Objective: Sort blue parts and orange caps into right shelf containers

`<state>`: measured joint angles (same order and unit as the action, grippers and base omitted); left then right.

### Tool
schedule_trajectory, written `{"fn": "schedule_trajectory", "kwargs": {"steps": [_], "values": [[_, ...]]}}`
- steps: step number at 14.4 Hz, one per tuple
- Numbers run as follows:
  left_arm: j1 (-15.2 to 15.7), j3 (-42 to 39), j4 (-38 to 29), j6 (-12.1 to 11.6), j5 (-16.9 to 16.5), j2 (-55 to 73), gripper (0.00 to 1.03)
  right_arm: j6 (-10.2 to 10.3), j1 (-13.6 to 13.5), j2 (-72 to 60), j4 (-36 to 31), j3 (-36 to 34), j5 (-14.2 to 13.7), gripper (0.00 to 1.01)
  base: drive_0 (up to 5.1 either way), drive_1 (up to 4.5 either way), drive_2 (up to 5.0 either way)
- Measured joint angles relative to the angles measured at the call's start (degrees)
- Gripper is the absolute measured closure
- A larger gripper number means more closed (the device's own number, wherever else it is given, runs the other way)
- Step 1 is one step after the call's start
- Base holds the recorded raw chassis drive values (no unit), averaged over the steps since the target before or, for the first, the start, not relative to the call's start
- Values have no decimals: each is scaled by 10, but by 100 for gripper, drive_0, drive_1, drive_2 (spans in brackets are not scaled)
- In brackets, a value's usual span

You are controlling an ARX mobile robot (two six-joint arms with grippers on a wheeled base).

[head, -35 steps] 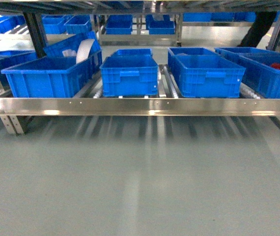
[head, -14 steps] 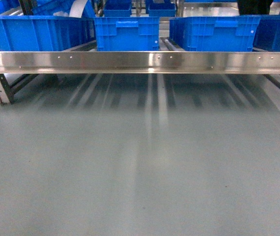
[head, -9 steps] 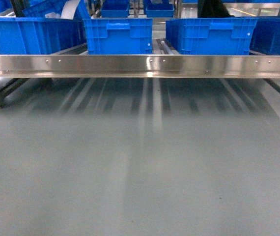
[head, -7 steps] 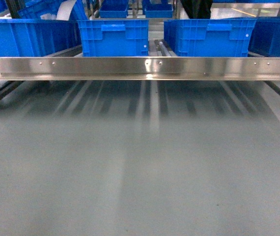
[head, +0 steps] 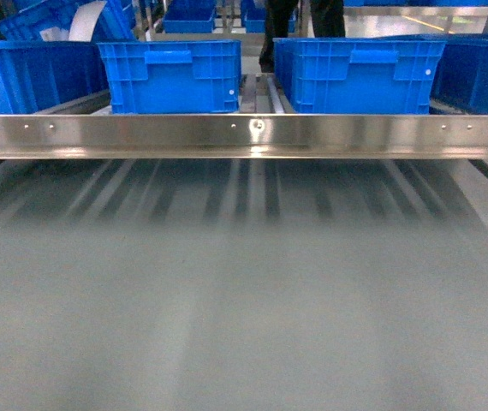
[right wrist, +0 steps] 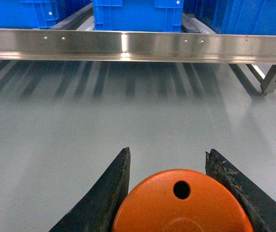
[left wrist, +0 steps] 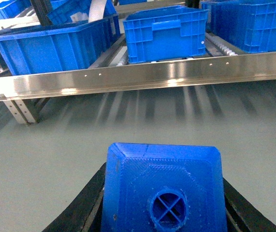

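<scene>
With the steel shelf now nearer, left hand gripped a blue rectangular part, right hand an orange round cap, ready for the blue ribbed crates.

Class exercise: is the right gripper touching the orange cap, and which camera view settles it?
Touching. In the right wrist view the orange cap sits between the right gripper's two dark fingers, its edges pressed against both with no gap.

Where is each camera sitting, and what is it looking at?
Head: on the robot, facing the steel shelf rail and blue crates; no arms show.
Left wrist: behind the left gripper holding a blue part.
Right wrist: behind the right gripper holding an orange cap.
All three share the rail.
</scene>
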<state>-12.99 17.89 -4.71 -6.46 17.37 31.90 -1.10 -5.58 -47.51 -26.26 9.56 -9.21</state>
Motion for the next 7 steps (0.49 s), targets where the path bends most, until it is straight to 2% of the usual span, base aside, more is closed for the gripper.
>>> {"fn": "schedule_trajectory", "kwargs": {"steps": [7], "values": [[0,0,-1,0,0,1,59,0,0,0,0,0,0,60,8,438,-422]]}}
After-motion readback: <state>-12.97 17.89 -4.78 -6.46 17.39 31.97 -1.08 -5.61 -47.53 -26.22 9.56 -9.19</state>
